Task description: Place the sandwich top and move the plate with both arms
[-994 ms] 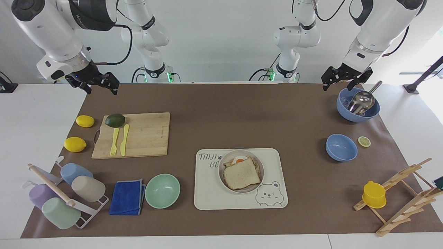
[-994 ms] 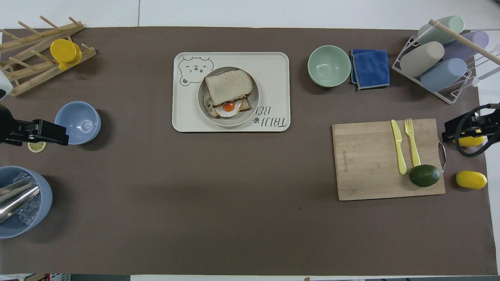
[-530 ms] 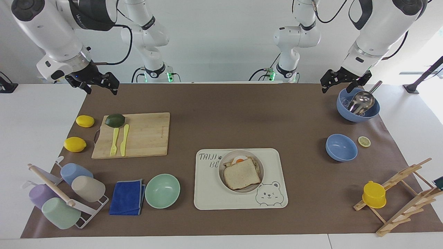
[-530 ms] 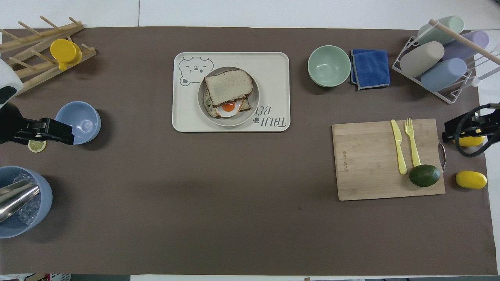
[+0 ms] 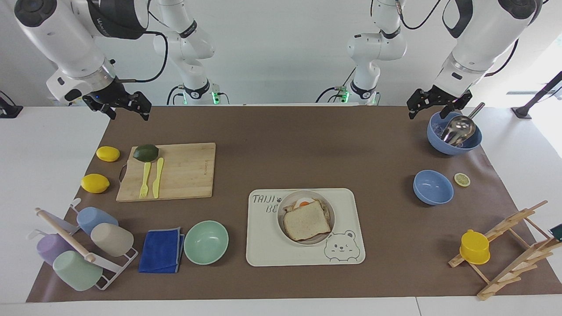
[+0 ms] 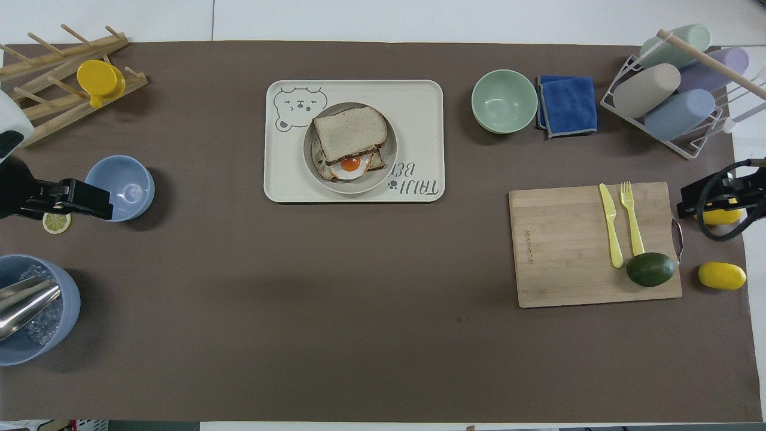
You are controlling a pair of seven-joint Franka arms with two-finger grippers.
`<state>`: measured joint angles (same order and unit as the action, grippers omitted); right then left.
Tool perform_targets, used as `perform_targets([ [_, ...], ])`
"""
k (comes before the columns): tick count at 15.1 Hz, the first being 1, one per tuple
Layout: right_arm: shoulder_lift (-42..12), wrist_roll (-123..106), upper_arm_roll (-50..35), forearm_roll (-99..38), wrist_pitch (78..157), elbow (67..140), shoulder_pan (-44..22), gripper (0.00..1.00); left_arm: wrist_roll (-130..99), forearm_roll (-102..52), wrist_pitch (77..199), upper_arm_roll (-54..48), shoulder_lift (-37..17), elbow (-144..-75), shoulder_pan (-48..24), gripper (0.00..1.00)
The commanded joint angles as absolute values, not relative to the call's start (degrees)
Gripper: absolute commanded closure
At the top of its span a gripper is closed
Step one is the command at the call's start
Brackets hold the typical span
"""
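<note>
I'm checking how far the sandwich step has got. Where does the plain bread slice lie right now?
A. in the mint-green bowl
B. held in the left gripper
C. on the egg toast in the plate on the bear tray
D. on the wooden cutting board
C: the sandwich top rests on the egg toast in the plate on the tray, with both grippers away from it.

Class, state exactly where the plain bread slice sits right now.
The sandwich top lies on the egg toast in the plate, on the bear tray, beside the mint-green bowl.

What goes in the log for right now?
bread on plate | plate on tray | left gripper near small blue bowl | right gripper waits
</note>
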<state>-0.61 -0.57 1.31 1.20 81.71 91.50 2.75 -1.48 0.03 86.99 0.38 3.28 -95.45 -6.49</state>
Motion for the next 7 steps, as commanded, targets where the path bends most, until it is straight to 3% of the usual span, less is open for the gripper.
perform_targets([
  [1, -0.2, -1.8, 1.1, 0.1, 81.0, 91.6, 3.3, 0.0, -2.2, 0.2, 88.4, 1.1, 3.7, -96.2, -7.4, 0.0],
  [7, -0.2, -1.8, 1.1, 0.1, 81.0, 91.6, 3.3, 0.0, -2.2, -0.5, 88.6, 1.1, 3.7, -96.2, -7.6, 0.0],
])
